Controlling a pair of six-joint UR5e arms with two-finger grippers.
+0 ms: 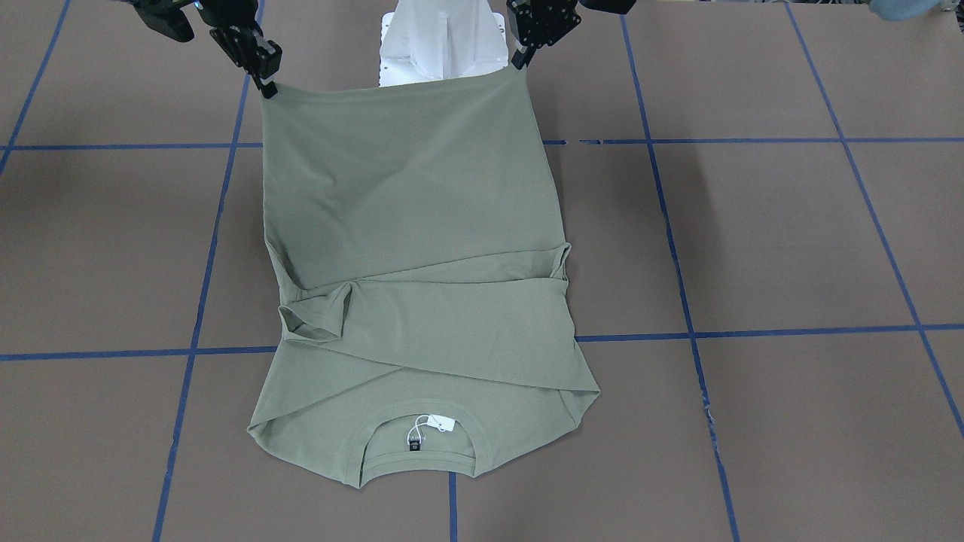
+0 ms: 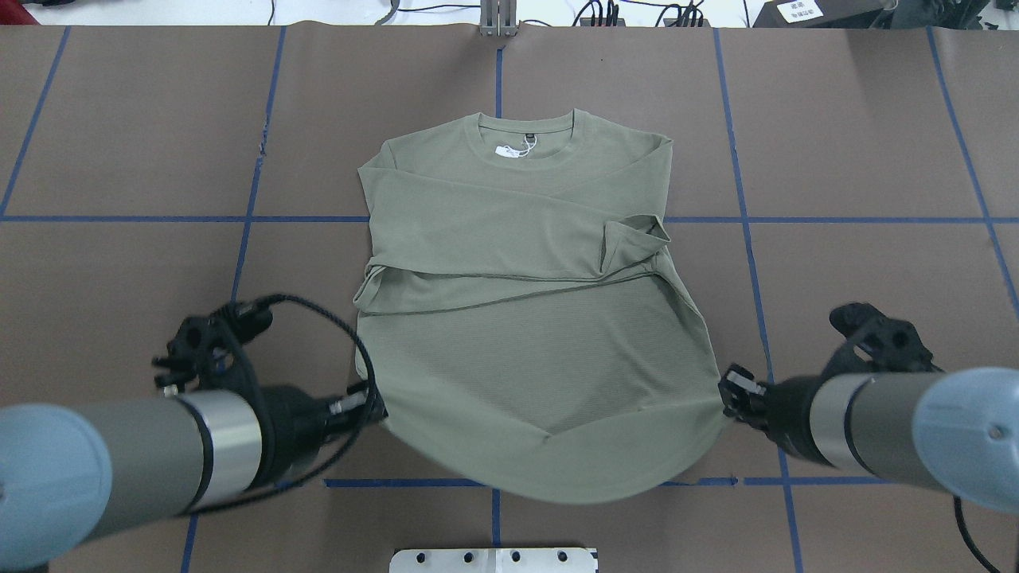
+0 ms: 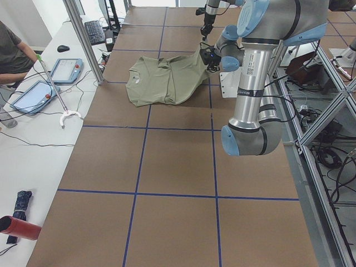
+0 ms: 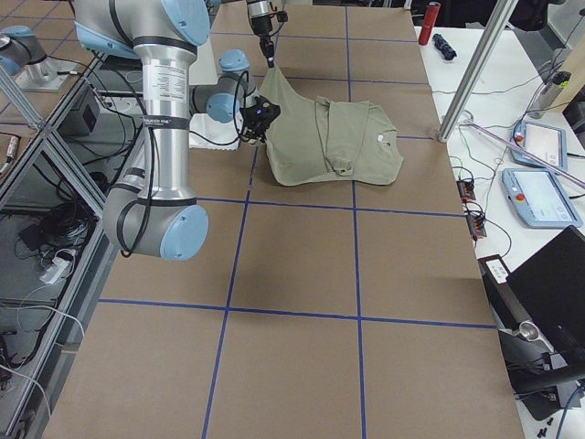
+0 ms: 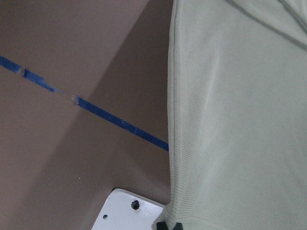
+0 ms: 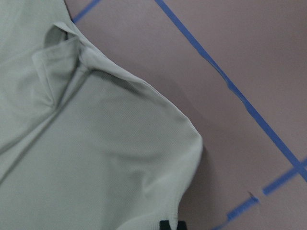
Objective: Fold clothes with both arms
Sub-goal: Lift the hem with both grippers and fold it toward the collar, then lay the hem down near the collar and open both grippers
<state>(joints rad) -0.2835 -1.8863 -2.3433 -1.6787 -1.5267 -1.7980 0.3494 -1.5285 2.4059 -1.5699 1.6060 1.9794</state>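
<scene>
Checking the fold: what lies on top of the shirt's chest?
Both sleeves, folded across the shirt and overlapping. The chest fabric beneath is hidden; the white tag at the collar shows.

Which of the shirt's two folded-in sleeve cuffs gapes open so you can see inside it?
The right-hand cuff, on the robot's right side of the shirt: its mouth gapes, while the left-hand cuff lies flattened.
</scene>
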